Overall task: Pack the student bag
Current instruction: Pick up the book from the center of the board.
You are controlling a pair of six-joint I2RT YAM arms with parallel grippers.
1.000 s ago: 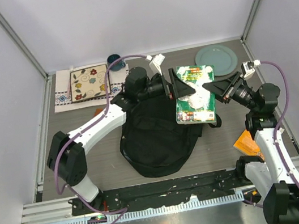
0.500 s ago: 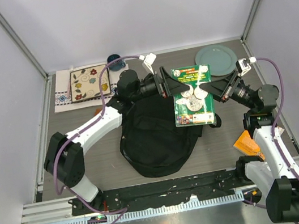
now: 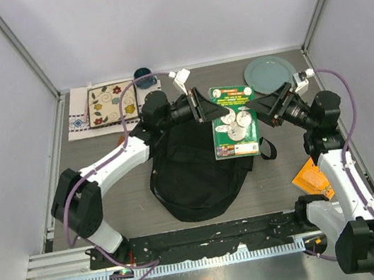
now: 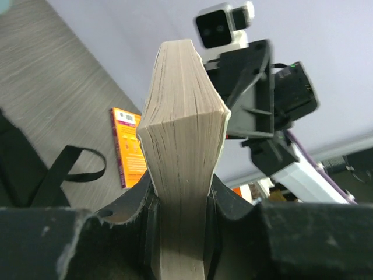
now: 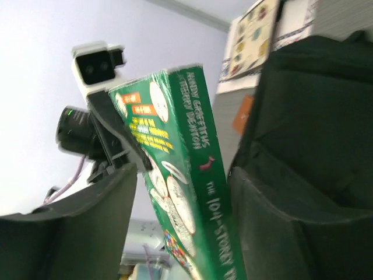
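While book [image 3: 234, 121] hangs over bag [image 3: 193, 175], left gripper [image 3: 203, 106] clamps its page edge. Right gripper [image 3: 262, 106] straddles spine, jaws slack, gap visible. Probable reason: arm-to-arm hand-over, reorienting book for insertion. Bag lies flat, table centre, under book. Count: one bag, one book, one orange booklet [image 3: 310, 178], two grippers.

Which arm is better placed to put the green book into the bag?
Left, I think. The left jaws are clamped on the page edge of the green book, which hangs over the student bag. The right jaws stand apart around the spine, so they seem not to hold it.
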